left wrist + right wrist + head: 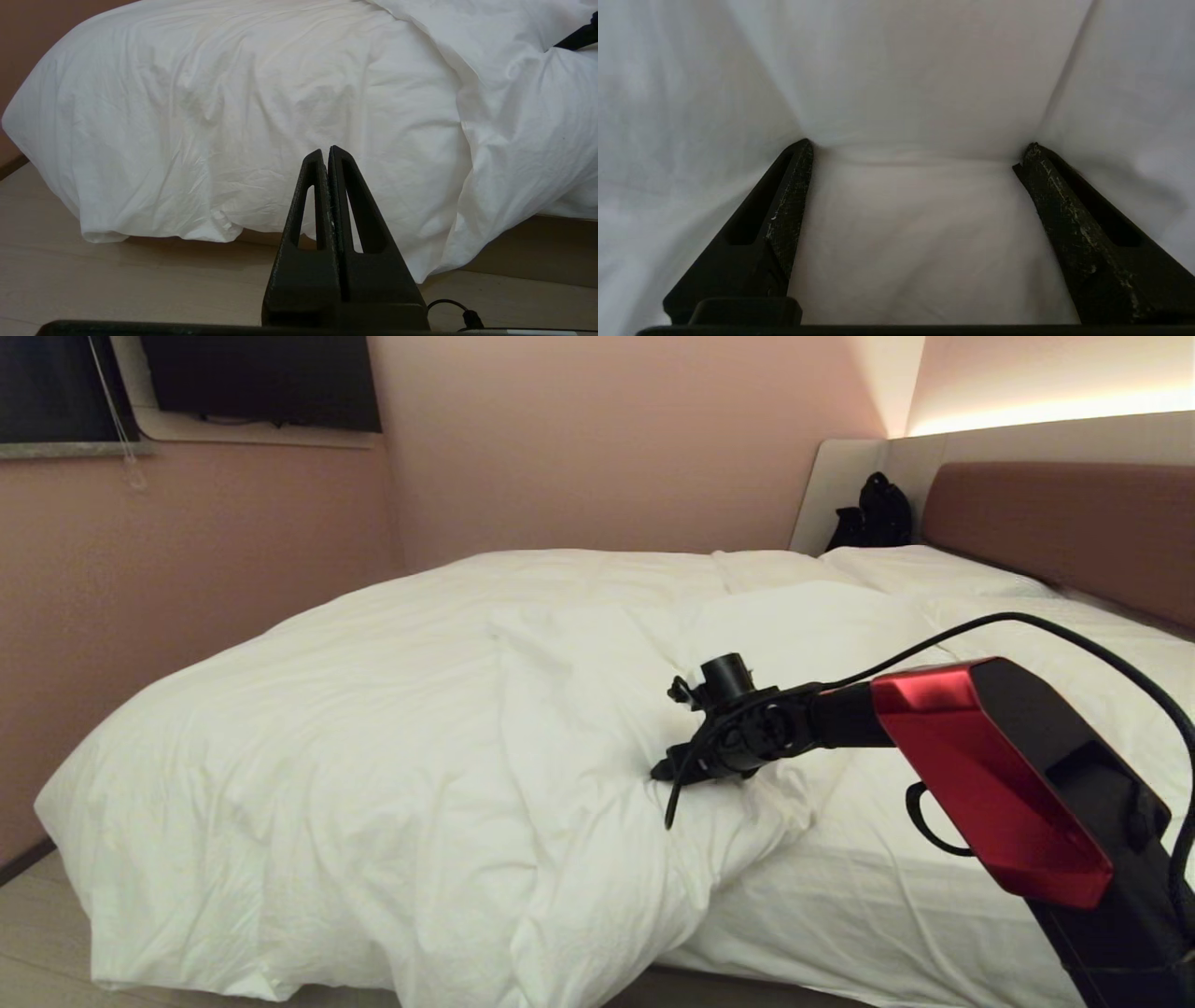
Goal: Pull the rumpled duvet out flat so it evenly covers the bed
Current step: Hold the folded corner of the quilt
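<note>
Left gripper [329,154] low and in the middle, two black fingers [313,200] pressed tight together, nothing between them. Pointing at the duvet [261,107], not touching it. Big, puffy and white, full of soft creases, hanging over the side of the bed down close to the floor [117,280]. One thick fold [514,140] lying over the rest on one side, reaching lowest of all. Pale wood floor, dark shadow under the hanging edge. Thin black cable [455,310] curled beside the gripper's base. Bit of pinkish wall [42,23] in the far corner.
</note>
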Robot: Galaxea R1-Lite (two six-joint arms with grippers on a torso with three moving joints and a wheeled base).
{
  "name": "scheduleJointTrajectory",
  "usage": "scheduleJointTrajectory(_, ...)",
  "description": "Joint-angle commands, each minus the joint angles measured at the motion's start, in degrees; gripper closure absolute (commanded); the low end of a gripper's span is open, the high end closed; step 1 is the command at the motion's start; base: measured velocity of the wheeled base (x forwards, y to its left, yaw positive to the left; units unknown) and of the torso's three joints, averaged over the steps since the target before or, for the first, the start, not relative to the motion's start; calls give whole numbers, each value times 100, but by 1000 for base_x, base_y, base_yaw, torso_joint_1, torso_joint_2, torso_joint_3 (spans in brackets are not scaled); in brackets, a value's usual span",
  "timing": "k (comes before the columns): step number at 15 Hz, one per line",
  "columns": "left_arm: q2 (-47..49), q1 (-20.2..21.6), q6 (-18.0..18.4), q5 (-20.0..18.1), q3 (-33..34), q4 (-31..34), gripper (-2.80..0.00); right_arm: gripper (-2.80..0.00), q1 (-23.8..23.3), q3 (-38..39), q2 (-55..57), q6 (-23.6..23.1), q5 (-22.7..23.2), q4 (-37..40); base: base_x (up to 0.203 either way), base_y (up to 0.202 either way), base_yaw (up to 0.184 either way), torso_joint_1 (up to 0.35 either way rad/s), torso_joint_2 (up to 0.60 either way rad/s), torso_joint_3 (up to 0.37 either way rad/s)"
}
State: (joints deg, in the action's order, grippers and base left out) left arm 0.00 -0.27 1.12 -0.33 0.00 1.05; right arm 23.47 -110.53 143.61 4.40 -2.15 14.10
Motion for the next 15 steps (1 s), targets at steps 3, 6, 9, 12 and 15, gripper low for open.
scheduleJointTrajectory(3, 0, 0, 2, -2, 0, 1, 0, -280, -27, 5, 149, 17, -5, 49, 0, 0, 0, 0, 0, 0)
scheduleJointTrajectory(6, 0, 0, 2, -2, 0, 1, 0, 0, -36, 5, 141, 8, -5, 40, 0, 0, 0, 0, 0, 0)
scheduleJointTrajectory(9, 0, 0, 2, -2, 0, 1, 0, 0, -36, 5, 123, 25, -5, 31, 0, 0, 0, 0, 0, 0)
scheduleJointTrajectory(12, 0, 0, 2, -2, 0, 1, 0, 0, -36, 5, 89, 61, -5, 34, 0, 0, 0, 0, 0, 0)
scheduleJointTrajectory(15, 0, 0, 2, -2, 0, 1, 0, 0, -35, 5, -158, 201, -5, 47, 0, 0, 0, 0, 0, 0)
